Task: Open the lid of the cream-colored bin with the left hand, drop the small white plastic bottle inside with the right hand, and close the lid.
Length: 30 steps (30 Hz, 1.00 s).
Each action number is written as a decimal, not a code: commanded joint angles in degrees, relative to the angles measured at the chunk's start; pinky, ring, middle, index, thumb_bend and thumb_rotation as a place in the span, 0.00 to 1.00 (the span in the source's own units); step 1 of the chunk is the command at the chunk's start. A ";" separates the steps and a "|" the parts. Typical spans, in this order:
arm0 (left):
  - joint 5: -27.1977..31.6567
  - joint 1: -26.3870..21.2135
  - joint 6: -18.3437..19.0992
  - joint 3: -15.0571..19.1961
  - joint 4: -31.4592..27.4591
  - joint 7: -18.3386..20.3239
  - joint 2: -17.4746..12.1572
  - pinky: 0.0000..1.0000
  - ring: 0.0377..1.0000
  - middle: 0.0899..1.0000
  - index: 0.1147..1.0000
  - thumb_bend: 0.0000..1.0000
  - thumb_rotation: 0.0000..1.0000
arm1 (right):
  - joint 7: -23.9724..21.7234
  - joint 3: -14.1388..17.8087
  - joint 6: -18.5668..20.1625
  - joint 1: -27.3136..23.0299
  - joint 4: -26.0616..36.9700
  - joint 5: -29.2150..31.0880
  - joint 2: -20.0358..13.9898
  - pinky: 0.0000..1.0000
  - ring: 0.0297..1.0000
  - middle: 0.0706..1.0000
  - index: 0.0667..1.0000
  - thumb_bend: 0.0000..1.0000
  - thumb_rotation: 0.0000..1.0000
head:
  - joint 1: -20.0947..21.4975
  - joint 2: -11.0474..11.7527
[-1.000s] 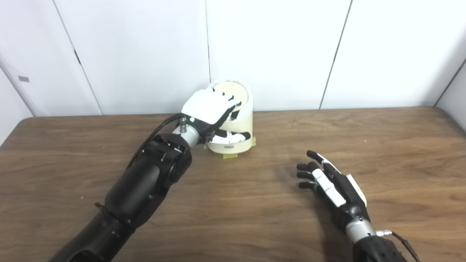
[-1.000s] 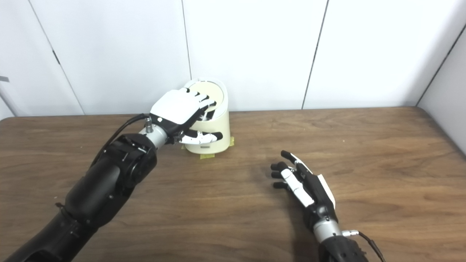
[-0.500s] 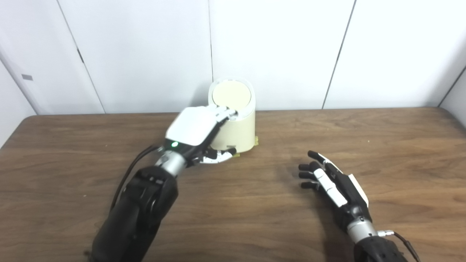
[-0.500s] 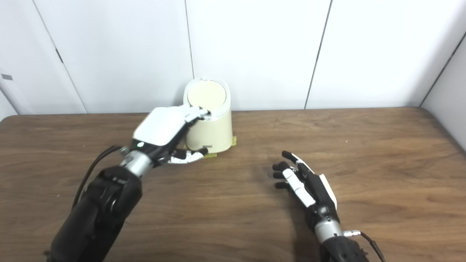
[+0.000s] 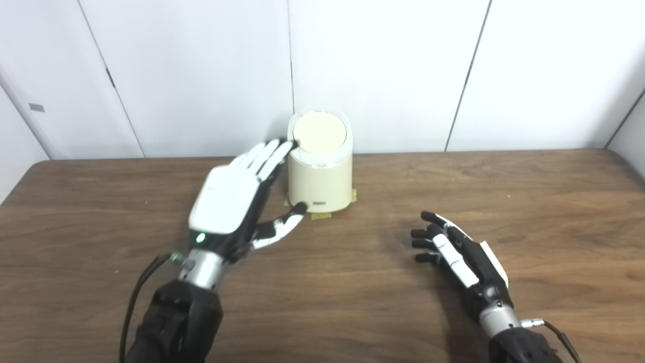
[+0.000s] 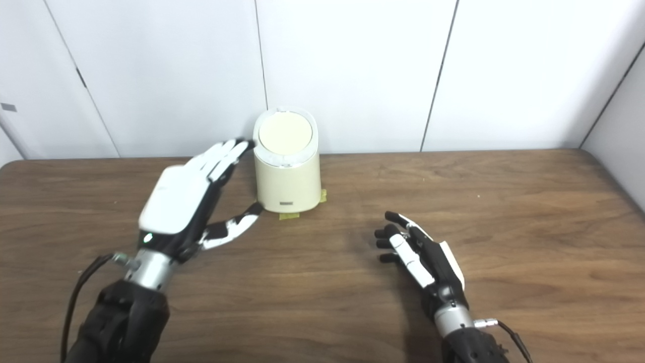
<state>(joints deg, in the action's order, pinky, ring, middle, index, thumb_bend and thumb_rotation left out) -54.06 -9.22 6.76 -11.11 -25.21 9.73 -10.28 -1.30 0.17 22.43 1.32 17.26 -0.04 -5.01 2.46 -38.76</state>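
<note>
The cream-colored bin (image 5: 319, 171) stands near the table's back edge with its round lid (image 5: 319, 133) lying flat and shut. My left hand (image 5: 236, 201) hovers open just left of the bin, fingers stretched toward its top rim, holding nothing. Whether the fingertips touch the bin I cannot tell. My right hand (image 5: 459, 252) hovers partly closed over the table to the bin's front right, palm turned inward, with nothing in it. No small white bottle shows anywhere in either view.
Strips of yellow tape (image 5: 319, 216) mark the bin's base on the brown wooden table (image 5: 352, 282). A white panelled wall (image 5: 383, 75) rises right behind the bin.
My left hand pulled back off the bin's top toward me and to the left, its fingers still open. The lid went from tilted to flat and shut. The right hand stayed put.
</note>
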 commanded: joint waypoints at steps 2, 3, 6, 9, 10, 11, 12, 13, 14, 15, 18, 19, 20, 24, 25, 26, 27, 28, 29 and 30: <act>7.75 1.55 2.59 4.16 -3.40 -1.09 2.67 0.79 0.89 0.90 0.91 0.40 0.33 | -0.47 0.03 -1.83 -0.89 1.90 0.16 -0.16 0.63 0.71 0.68 0.80 0.50 0.70 | -0.08 -0.14; 10.01 2.66 3.41 5.39 -3.89 -1.10 3.40 0.79 0.89 0.90 0.90 0.39 0.33 | -0.52 0.10 -1.87 -0.86 1.95 0.29 -0.15 0.63 0.71 0.68 0.80 0.50 0.70 | -0.11 -0.17; 17.78 5.77 4.81 9.15 -4.22 -1.34 5.27 0.80 0.88 0.89 0.90 0.36 0.34 | -0.65 0.19 -1.99 -0.84 2.00 0.56 -0.19 0.62 0.70 0.69 0.79 0.50 0.70 | -0.09 -0.25; 24.19 8.16 5.53 12.25 -3.51 -1.71 5.78 0.84 0.88 0.88 0.91 0.33 0.50 | -0.90 0.55 -2.31 -0.59 2.31 1.60 0.07 0.63 0.71 0.69 0.79 0.51 0.70 | 0.01 -0.31; 25.92 8.70 5.65 13.19 -3.20 -1.99 5.90 0.85 0.88 0.87 0.91 0.33 0.54 | -0.90 0.72 -2.46 -0.50 2.44 1.95 0.27 0.63 0.71 0.69 0.79 0.51 0.69 | 0.07 -0.39; 27.99 9.21 5.83 14.26 -2.79 -2.32 6.15 0.84 0.87 0.87 0.91 0.32 0.57 | -0.88 0.96 -2.49 -0.42 2.59 2.47 0.54 0.62 0.71 0.69 0.79 0.52 0.68 | 0.09 -0.41; 30.74 9.76 6.43 15.66 -2.33 -2.57 6.60 0.83 0.87 0.86 0.91 0.31 0.59 | -0.80 1.15 -2.64 -0.32 2.82 2.85 0.81 0.63 0.71 0.69 0.78 0.52 0.67 | 0.17 -0.47; 33.11 10.22 6.83 16.79 -1.86 -2.69 6.83 0.84 0.87 0.87 0.91 0.31 0.61 | -0.66 1.27 -2.77 -0.24 3.04 3.02 1.05 0.63 0.71 0.70 0.78 0.52 0.66 | 0.17 -0.47; 35.38 10.65 7.14 17.81 -1.45 -2.68 6.98 0.84 0.87 0.87 0.92 0.31 0.64 | -0.53 1.49 -2.85 -0.16 3.32 3.38 1.36 0.62 0.71 0.70 0.77 0.52 0.65 | 0.19 -0.61; 37.91 11.05 7.19 18.82 -0.81 -2.60 7.03 0.87 0.87 0.88 0.92 0.31 0.67 | -0.48 1.72 -3.08 -0.09 3.49 3.85 1.63 0.62 0.71 0.70 0.77 0.52 0.64 | 0.18 -0.63; 46.34 11.94 6.12 21.33 1.50 -2.61 7.61 0.90 0.88 0.87 0.93 0.33 0.67 | -0.61 2.45 -3.47 0.17 3.99 5.12 2.15 0.63 0.74 0.74 0.78 0.55 0.66 | 0.05 -0.75; 49.35 12.19 5.78 22.08 2.29 -2.68 8.06 0.90 0.88 0.87 0.93 0.34 0.65 | -0.68 2.68 -3.75 0.28 4.05 5.52 2.24 0.64 0.74 0.75 0.79 0.56 0.67 | 0.03 -0.76; 51.65 12.44 5.69 22.58 2.85 -2.82 8.41 0.90 0.87 0.87 0.93 0.35 0.64 | -0.70 2.87 -4.05 0.38 4.11 5.87 2.31 0.64 0.75 0.75 0.79 0.58 0.67 | -0.02 -0.79; 56.19 13.86 4.62 22.58 4.41 -2.93 8.36 0.90 0.88 0.89 0.95 0.38 0.70 | -1.38 3.90 -5.97 0.85 4.01 8.69 2.81 0.69 0.79 0.79 0.81 0.60 0.68 | 0.07 -0.94; 57.09 14.32 4.13 22.56 4.88 -3.12 8.54 0.90 0.88 0.89 0.95 0.38 0.71 | -1.53 4.27 -6.78 0.98 3.86 9.68 3.05 0.69 0.80 0.80 0.81 0.60 0.67 | -0.03 -0.99; 58.09 14.69 3.80 22.62 5.26 -3.33 8.83 0.89 0.88 0.89 0.95 0.39 0.72 | -1.50 4.50 -7.54 1.11 3.74 10.16 3.21 0.71 0.81 0.81 0.82 0.62 0.68 | -0.18 -1.08; 58.82 14.93 3.55 22.62 5.52 -3.53 8.98 0.90 0.88 0.90 0.95 0.40 0.73 | -1.46 4.62 -8.08 1.20 3.64 10.43 3.29 0.72 0.82 0.82 0.83 0.64 0.68 | -0.18 -1.08; 59.44 15.28 3.00 22.59 5.93 -3.74 9.14 0.90 0.88 0.90 0.95 0.40 0.74 | -1.48 4.79 -9.21 1.32 3.22 10.64 3.35 0.72 0.82 0.82 0.83 0.65 0.68 | -0.40 -1.13; 59.87 15.56 2.26 22.46 6.37 -3.84 9.13 0.89 0.88 0.90 0.94 0.40 0.75 | -1.55 4.91 -10.13 1.43 2.79 10.82 3.33 0.72 0.82 0.82 0.83 0.66 0.69 | -0.35 -1.10; 60.11 15.77 1.73 22.32 6.64 -3.94 9.06 0.89 0.88 0.90 0.94 0.40 0.77 | -1.61 4.98 -10.77 1.53 2.50 10.97 3.29 0.73 0.82 0.82 0.84 0.67 0.70 | -0.26 -1.15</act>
